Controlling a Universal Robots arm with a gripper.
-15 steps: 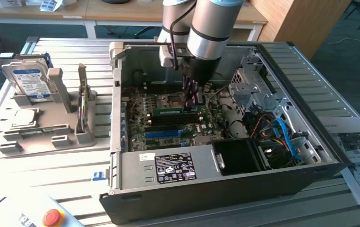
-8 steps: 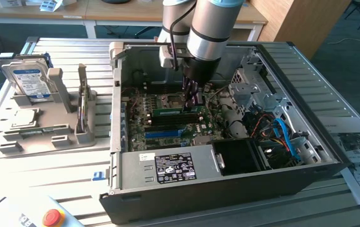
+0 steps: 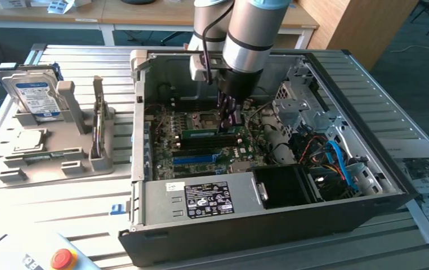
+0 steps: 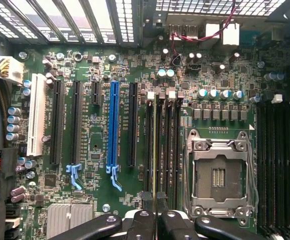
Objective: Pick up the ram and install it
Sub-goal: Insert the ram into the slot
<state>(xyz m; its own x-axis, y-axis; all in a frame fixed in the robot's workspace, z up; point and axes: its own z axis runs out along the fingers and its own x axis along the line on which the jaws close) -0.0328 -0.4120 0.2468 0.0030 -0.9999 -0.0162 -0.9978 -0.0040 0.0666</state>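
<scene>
My hand (image 4: pixel 155 206) clenched on the ram (image 4: pixel 155 145), edge-down; its long axis runs along the black memory slots (image 4: pixel 170 150) straight below me.

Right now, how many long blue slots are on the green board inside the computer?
1. The long blue slot stands on the green motherboard, with black slots on either side. Parts of the board are hidden, so more may exist.
</scene>
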